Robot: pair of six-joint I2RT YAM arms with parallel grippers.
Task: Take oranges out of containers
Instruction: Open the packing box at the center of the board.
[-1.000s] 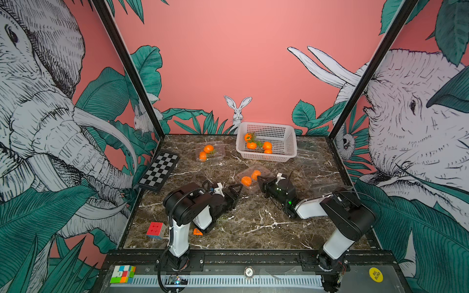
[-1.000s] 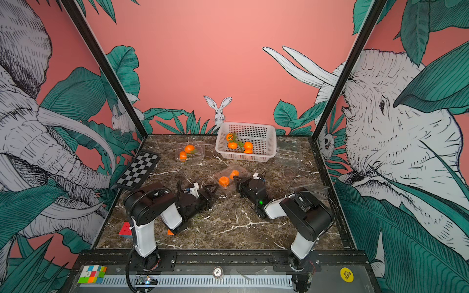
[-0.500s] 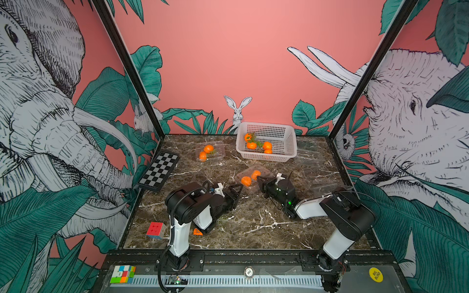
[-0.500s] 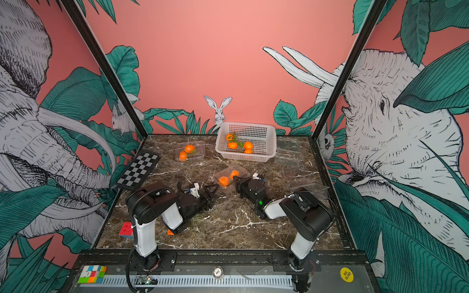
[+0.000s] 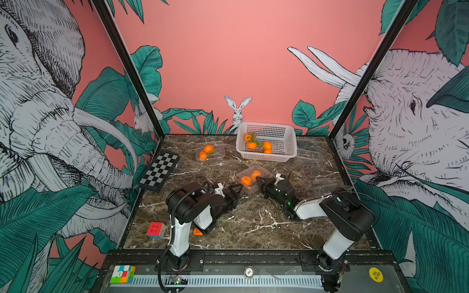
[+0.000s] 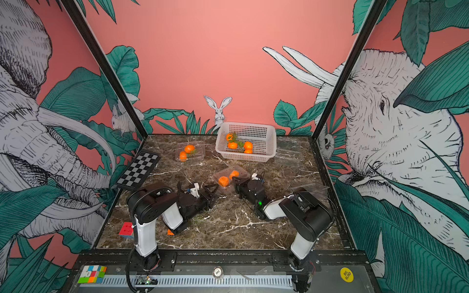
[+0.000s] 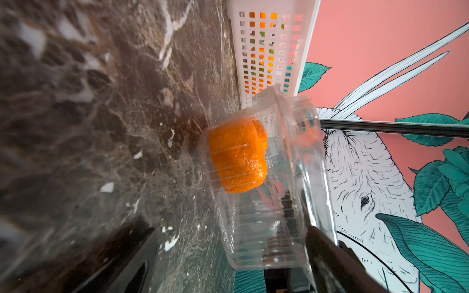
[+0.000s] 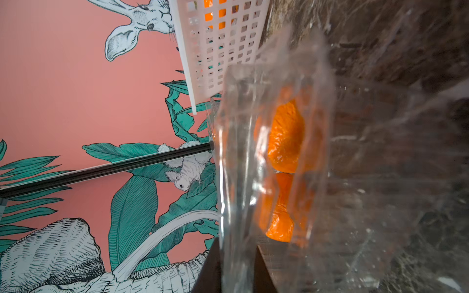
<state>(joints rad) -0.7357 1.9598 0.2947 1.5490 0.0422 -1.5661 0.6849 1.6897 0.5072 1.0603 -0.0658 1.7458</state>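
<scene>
A clear container (image 5: 264,173) mid-table holds two oranges (image 5: 246,181). My right gripper (image 5: 258,180) is shut on a thin clear flap of it, pinched between the dark fingers (image 8: 210,266) in the right wrist view, with the oranges (image 8: 286,137) just beyond. My left gripper (image 5: 238,189) lies low on the container's other side, open. In the left wrist view the container's near end (image 7: 264,236) lies between its wide jaws, with two oranges (image 7: 238,157) inside. Another container (image 5: 220,149) with two oranges (image 5: 208,148) stands at the back left.
A white basket (image 5: 286,142) at the back holds several oranges (image 5: 251,145). Empty clear containers lie at the back right (image 5: 308,152) and beside the right arm (image 5: 327,189). A chessboard (image 5: 159,175), a red puzzle cube (image 5: 155,230) and a small orange block (image 5: 197,232) lie on the left.
</scene>
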